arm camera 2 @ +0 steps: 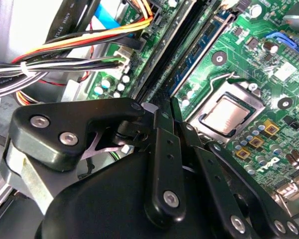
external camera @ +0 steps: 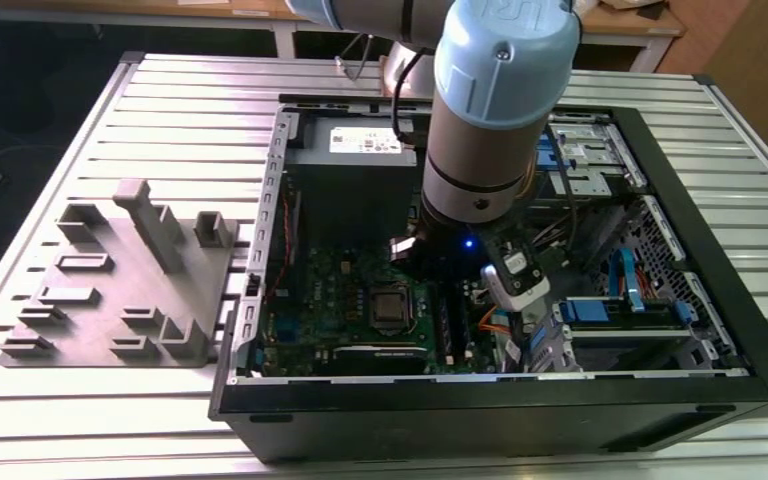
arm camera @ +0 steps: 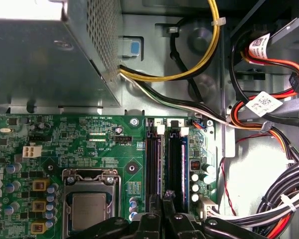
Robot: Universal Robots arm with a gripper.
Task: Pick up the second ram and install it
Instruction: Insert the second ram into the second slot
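Gripper: the gripper (external camera: 440, 285) is low inside the open computer case (external camera: 744, 330), just beside the processor socket (external camera: 388, 310) on the exterior view's right.
Fingers: drawn almost together with only a thin slit between them in both wrist views (arm camera: 164, 206) (arm camera 2: 165, 107). Whether a board is pinched there, I cannot tell.
Memory slots: long dark slots (arm camera: 175, 164) (arm camera 2: 189, 55) run alongside the processor socket, and the fingertips sit right over them.
Second ram: cannot be made out apart from the slots. If held, it is hidden at the fingertips beside the socket.
Power supply: the grey box (external camera: 351, 165) (arm camera: 35, 59) stands beyond the socket, near it.
Holder block: the grey block (external camera: 117, 280) lies outside the case, well apart from the socket, to the exterior view's left.
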